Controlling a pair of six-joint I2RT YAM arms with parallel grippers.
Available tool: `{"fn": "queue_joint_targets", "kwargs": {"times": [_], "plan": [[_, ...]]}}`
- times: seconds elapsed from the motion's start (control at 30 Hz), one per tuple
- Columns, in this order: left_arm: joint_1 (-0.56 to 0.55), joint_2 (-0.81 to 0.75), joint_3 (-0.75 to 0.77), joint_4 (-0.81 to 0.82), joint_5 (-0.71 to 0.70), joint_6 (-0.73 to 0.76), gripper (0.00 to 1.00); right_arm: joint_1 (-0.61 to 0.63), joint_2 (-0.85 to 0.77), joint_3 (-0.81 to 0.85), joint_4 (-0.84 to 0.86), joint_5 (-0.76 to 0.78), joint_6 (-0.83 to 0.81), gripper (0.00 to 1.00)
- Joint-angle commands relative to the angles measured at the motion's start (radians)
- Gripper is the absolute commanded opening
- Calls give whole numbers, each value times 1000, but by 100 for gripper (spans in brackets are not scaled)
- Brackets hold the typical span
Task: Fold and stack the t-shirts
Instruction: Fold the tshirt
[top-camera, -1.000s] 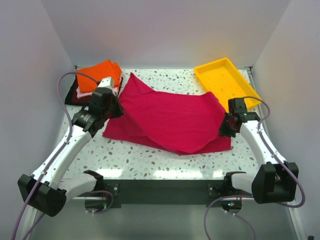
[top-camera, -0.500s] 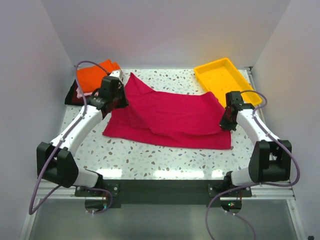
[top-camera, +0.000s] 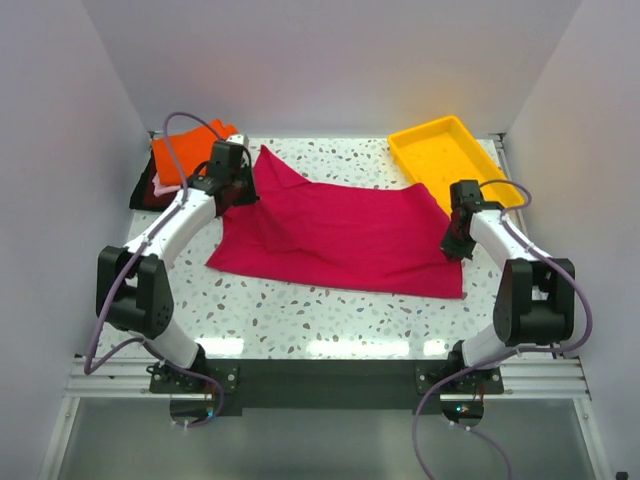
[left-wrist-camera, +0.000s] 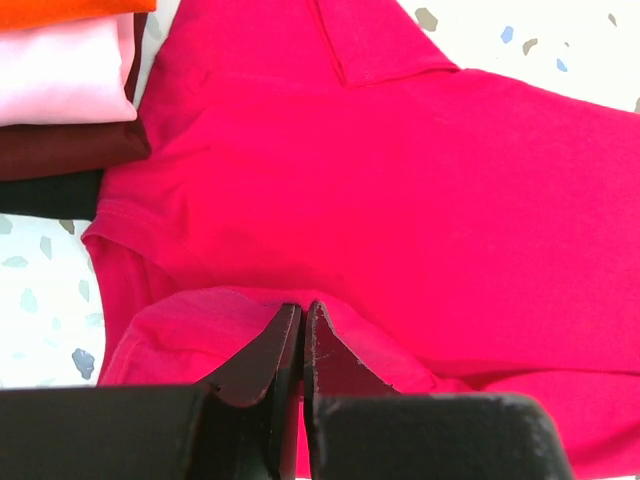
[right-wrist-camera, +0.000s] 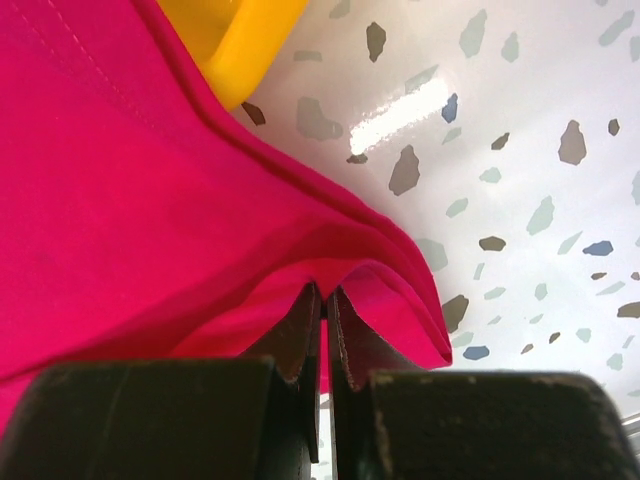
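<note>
Two grippers hold your crimson t-shirt (top-camera: 350, 235): the left gripper (left-wrist-camera: 302, 310) pinches it near the tabletop's (top-camera: 300, 320) far left corner, the right gripper (right-wrist-camera: 325, 295) by the right edge. It lies spread across the middle.

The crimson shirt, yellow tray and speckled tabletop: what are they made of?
The crimson t-shirt looks like soft matte cloth: it drapes, wrinkles and shows stitched hems. The yellow tray seems smooth moulded plastic, with a rounded glossy rim. The tabletop looks like glossy terrazzo or laminate; it mirrors the lights.
</note>
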Motion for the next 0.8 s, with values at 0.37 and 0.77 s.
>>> {"fn": "queue_joint_targets", "kwargs": {"times": [0.37, 0.77], "plan": [[33, 52, 77, 42, -55, -41, 0, -44, 47, 51, 28, 79, -17, 0], [65, -25, 16, 48, -69, -62, 0, -60, 19, 33, 42, 84, -17, 0]]}}
